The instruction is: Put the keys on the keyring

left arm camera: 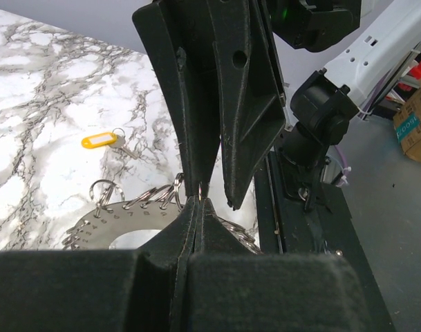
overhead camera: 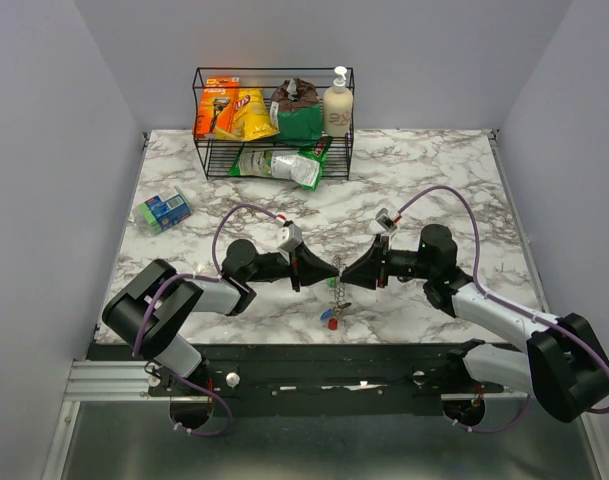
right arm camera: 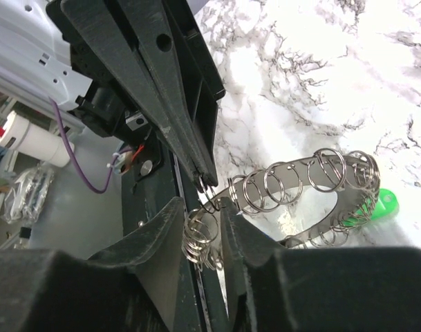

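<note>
The keyring [overhead camera: 338, 297] is a flat silvery band hung with several small split rings. It hangs between my two grippers, just above the marble table. My left gripper [overhead camera: 335, 271] is shut on one thin split ring [left arm camera: 200, 189] of the keyring [left arm camera: 120, 218]. My right gripper [overhead camera: 345, 277] faces it tip to tip. Its jaws [right arm camera: 202, 207] stand narrowly apart at the thin split ring that my left gripper holds. Red and blue keys [overhead camera: 329, 321] dangle under the ring. A yellow-headed key [left arm camera: 98, 142] lies on the table. A green key head [right arm camera: 380, 205] shows behind the band.
A black wire rack [overhead camera: 272, 120] with snack bags and a lotion bottle stands at the back. A blue-green box [overhead camera: 162, 211] lies at the left. The black front rail [overhead camera: 314, 350] runs just below the grippers.
</note>
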Controlling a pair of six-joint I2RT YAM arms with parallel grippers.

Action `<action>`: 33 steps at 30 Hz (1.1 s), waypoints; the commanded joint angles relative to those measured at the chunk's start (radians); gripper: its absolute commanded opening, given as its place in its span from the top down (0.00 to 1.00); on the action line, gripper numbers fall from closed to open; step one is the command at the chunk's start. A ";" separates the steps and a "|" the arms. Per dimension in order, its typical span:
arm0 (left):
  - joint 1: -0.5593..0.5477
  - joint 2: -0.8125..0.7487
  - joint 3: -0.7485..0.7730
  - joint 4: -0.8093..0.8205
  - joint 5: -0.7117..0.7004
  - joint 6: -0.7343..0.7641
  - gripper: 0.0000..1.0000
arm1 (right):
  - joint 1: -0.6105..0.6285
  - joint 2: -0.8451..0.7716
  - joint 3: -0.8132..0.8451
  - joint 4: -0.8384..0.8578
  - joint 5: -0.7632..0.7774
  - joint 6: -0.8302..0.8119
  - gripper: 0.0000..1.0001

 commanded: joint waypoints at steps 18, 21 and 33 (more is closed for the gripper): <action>-0.012 -0.036 0.020 0.366 0.020 -0.017 1.00 | 0.005 -0.007 -0.005 0.093 -0.017 0.005 0.68; -0.011 -0.036 0.026 0.366 0.027 -0.025 1.00 | 0.005 -0.009 -0.011 0.078 -0.034 -0.012 0.63; -0.012 -0.050 0.021 0.366 0.018 -0.034 1.00 | 0.007 -0.033 -0.037 0.047 -0.024 -0.050 0.67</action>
